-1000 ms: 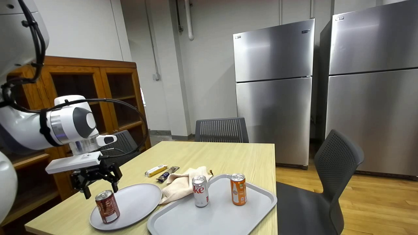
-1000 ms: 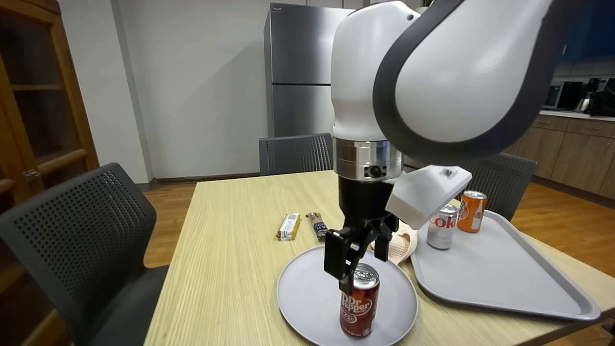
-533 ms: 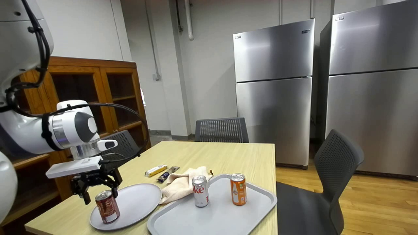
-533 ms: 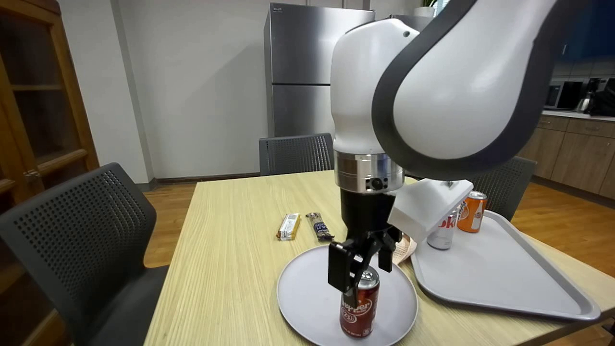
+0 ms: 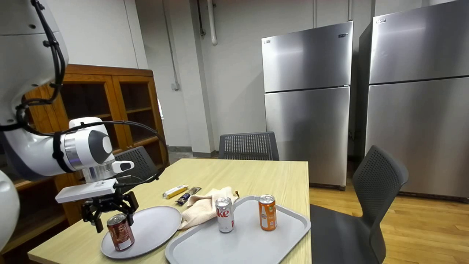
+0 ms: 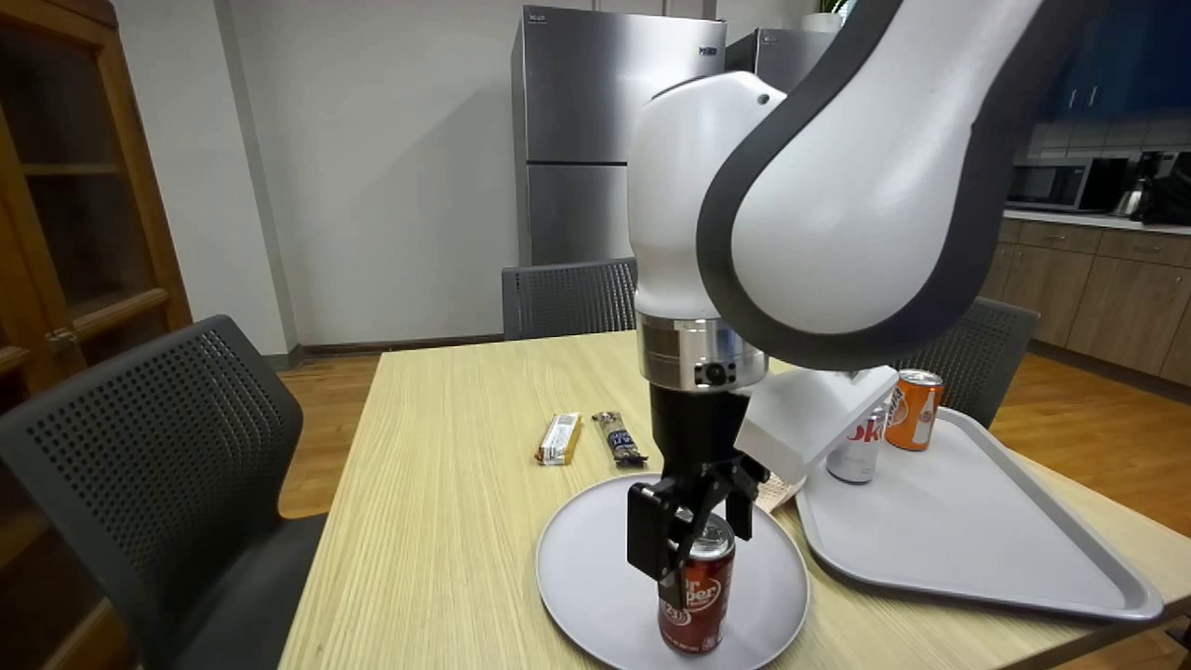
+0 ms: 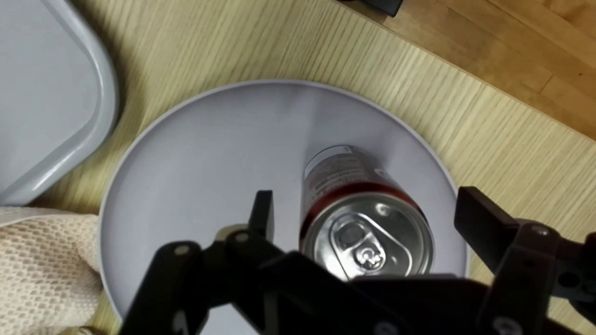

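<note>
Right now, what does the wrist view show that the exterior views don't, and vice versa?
Only the wrist view: clear space on either side of the dark red can, inside the open pincer.
Only the exterior views: silver can, orange can, yellow-wrapped bar, dark-wrapped bar, refrigerators.
Shared: the dark red can, pincer, plate, tray, cloth and table.

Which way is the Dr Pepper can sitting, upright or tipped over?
Upright: the Dr Pepper can stands on the round plate, and the wrist view looks down on its tabbed top.

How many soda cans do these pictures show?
3: a Dr Pepper can on the round plate; a Diet Coke can and an orange soda can on the gray tray.
</note>
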